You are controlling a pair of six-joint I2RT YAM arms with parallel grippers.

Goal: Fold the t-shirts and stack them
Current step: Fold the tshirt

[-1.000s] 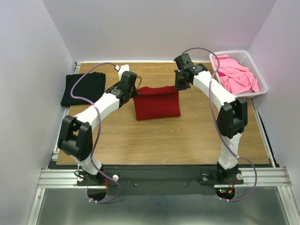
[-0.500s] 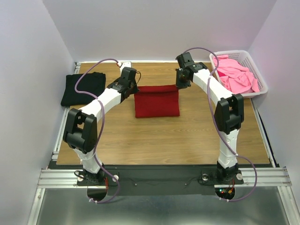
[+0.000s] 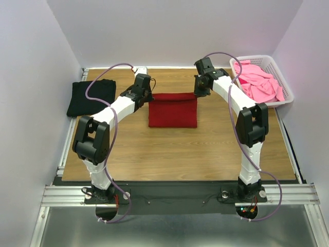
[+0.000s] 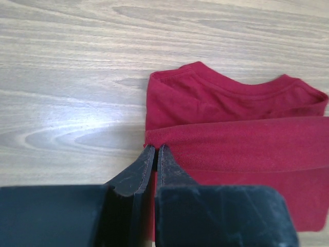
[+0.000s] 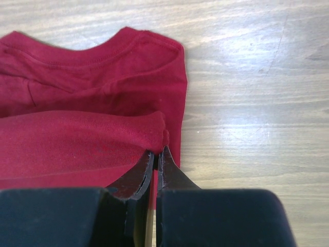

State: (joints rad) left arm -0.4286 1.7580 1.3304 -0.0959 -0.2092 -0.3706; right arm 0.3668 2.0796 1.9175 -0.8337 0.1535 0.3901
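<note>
T-shirts, L to R: black tee (image 3: 91, 96) lies folded near the far-left corner of the bench (image 3: 180, 154), well apart from the arms and untouched. L gripper (image 4: 156, 149) is pressed together on the left corner of the upper layer of the dark red tee (image 3: 172, 109), which sits mid-bench toward the far edge. R gripper (image 5: 156, 153) is likewise pinched shut on the right corner of that same layer. Change vs 1 s ago: L gripper has moved a bit toward the far edge, taking its corner of the doubled-over layer w/ it, and the tee now reads as a flatter, squarer rectangle from the top cam, less lifted along its far side. Wrist cams show the carried edge stopping short of the collar, which is visible beyond it. Prob means the half-fold is nearly laid; release and smoothing not done yet, stacking w/ the black one also pending. Pink tees (image 3: 257, 82) are heaped in the basket (image 3: 286, 95) at the far-right corner, not folded.
</note>
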